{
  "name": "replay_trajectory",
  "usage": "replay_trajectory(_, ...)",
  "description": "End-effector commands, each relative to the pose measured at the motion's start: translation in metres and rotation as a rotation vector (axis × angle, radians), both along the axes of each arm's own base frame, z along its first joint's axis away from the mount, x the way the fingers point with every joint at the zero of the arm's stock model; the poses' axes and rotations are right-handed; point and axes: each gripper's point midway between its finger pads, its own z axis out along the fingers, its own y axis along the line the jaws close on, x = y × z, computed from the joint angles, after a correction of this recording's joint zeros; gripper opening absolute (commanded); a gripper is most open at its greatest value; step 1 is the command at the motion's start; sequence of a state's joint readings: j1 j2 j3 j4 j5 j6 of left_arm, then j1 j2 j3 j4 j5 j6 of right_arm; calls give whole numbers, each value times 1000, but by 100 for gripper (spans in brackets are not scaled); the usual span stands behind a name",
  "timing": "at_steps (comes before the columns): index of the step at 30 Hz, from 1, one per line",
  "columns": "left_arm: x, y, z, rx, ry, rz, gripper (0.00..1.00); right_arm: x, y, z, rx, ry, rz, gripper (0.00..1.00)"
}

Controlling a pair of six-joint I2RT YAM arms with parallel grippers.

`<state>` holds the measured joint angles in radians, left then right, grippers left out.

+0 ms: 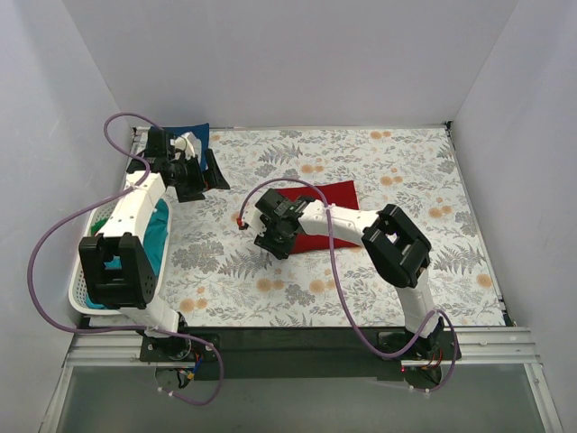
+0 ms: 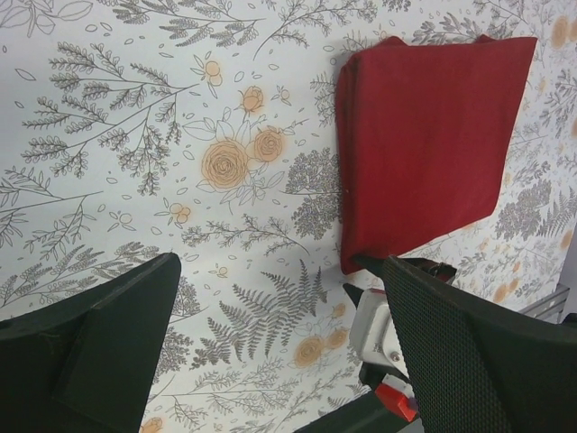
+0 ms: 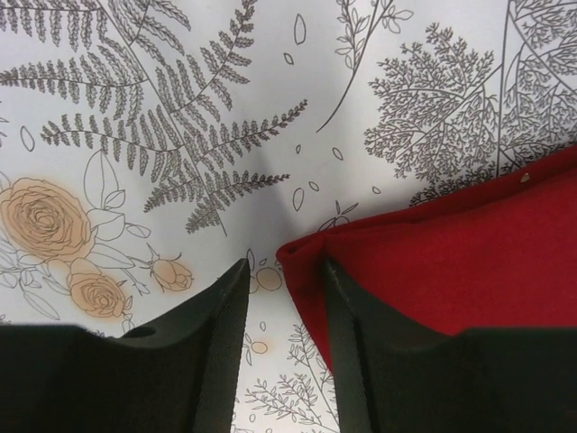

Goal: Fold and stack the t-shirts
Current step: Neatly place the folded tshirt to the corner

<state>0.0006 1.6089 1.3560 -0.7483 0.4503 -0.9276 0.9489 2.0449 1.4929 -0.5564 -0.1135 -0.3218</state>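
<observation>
Nearest, a teal t-shirt (image 1: 160, 239) lies in the white basket (image 1: 77, 296). Beyond, the right gripper (image 3: 284, 271), fingers slightly apart, straddles a corner of the folded dark red t-shirt (image 3: 451, 262). Farther, the left gripper (image 2: 279, 266) gapes wide, empty, near the navy t-shirt (image 1: 196, 135)

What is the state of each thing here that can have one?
Dark red cloth t-shirt: folded, lying flat.
Navy blue cloth t-shirt: partly hidden, fold unclear.
White plastic laundry basket: holds teal cloth and green cloth.
Left gripper: open, empty.
Right gripper: slightly open, at the red t-shirt's corner.
</observation>
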Motion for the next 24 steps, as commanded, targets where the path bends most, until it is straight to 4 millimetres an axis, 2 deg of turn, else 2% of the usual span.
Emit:
replay_trajectory(1,-8,-1,14,2,-63,-14,95,-1,-5,-21,-36,-7,-4,38)
replay_trajectory(3,-14,-5,5,-26,-40,-12,95,1,-4,-17,-30,-16,1,27)
replay_trajectory(4,-11,-7,5,-40,-55,-14,95,1,-3,-15,-27,-20,4,14)
replay_trajectory(7,-9,-18,1,-115,-39,-26,95,4,-2,-3,-4,-37,18,1)
replay_trajectory(11,2,-28,-1,-196,-19,-12,95,12,-1,28,104,-10,10,1)
replay_trajectory(17,7,-44,-13,-349,89,65,94,34,-4,81,270,-17,-28,1)
replay_trajectory(21,17,-56,-21,-409,149,121,93,40,-8,90,312,-48,-40,1)
replay_trajectory(24,24,-65,-36,-457,211,170,93,43,-12,93,326,-53,-50,1)
